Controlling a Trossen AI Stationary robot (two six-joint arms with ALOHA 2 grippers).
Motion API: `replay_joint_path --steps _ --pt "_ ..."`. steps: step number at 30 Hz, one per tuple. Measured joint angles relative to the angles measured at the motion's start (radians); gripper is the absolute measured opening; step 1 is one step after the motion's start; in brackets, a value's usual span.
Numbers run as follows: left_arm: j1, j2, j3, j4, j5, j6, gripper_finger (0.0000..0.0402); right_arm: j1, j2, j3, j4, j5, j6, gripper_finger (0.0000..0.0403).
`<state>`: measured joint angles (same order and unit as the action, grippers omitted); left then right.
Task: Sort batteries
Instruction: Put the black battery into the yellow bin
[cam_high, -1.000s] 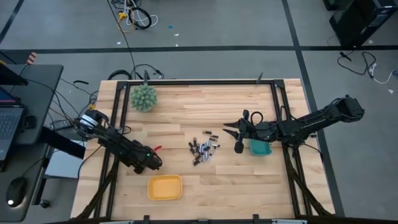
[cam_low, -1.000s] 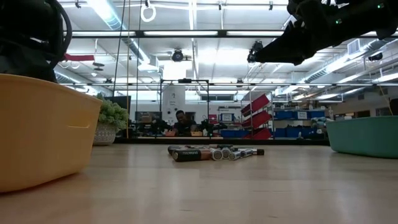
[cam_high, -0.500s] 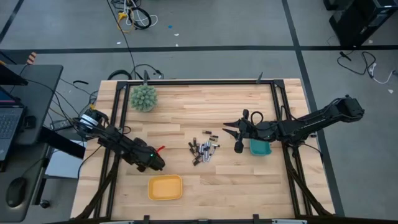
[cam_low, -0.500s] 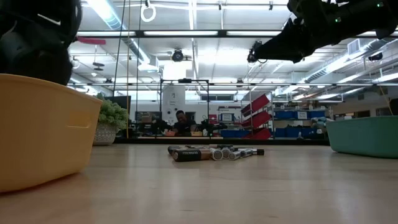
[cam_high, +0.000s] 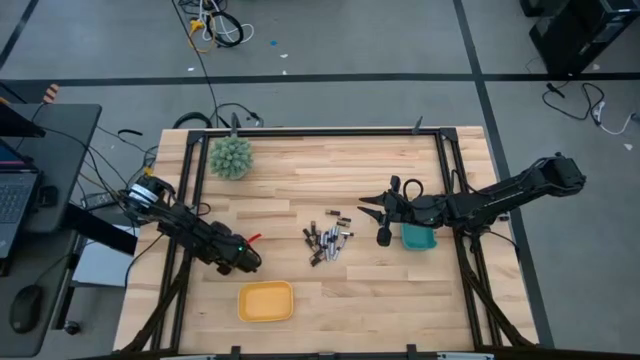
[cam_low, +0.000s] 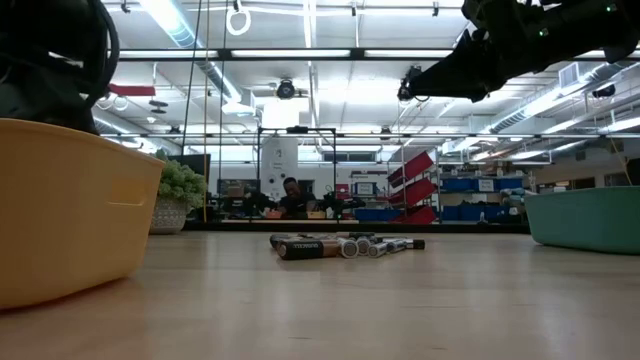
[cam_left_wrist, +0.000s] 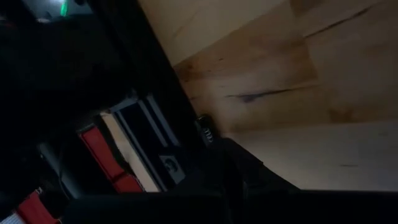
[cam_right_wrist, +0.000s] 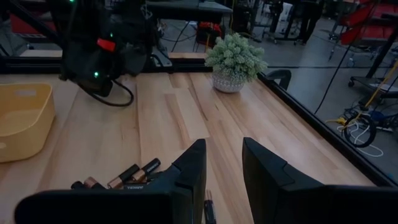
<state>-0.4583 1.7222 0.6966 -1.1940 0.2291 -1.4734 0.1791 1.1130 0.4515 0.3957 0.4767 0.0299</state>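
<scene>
The batteries (cam_high: 326, 243) lie in a loose pile on the wooden table's middle, some dark and some silvery. They also show in the low view (cam_low: 340, 244) and the right wrist view (cam_right_wrist: 127, 176). My right gripper (cam_high: 373, 222) hangs open and empty above the table, just right of the pile, with the batteries ahead of its fingers (cam_right_wrist: 193, 168). My left gripper (cam_high: 243, 262) is low over the table, left of the pile and beyond the yellow tray (cam_high: 265, 301). The left wrist view is too dark to show it.
A teal tray (cam_high: 418, 238) stands under my right arm, right of the pile. A spiky green ball in a pot (cam_high: 231, 157) stands at the far left. Black frame rails (cam_high: 300, 131) run along the table's edges. Bare wood lies between the pile and the yellow tray.
My left gripper has shifted a little toward the table's right and partly back, staying beside the yellow tray. The batteries have not moved.
</scene>
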Motion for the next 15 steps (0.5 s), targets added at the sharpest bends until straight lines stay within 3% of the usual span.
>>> replay_joint_path --steps 15 --pt "-0.007 0.001 0.022 -0.087 -0.003 0.021 0.0 0.0 0.0 0.0 0.001 0.0 0.004 0.009"
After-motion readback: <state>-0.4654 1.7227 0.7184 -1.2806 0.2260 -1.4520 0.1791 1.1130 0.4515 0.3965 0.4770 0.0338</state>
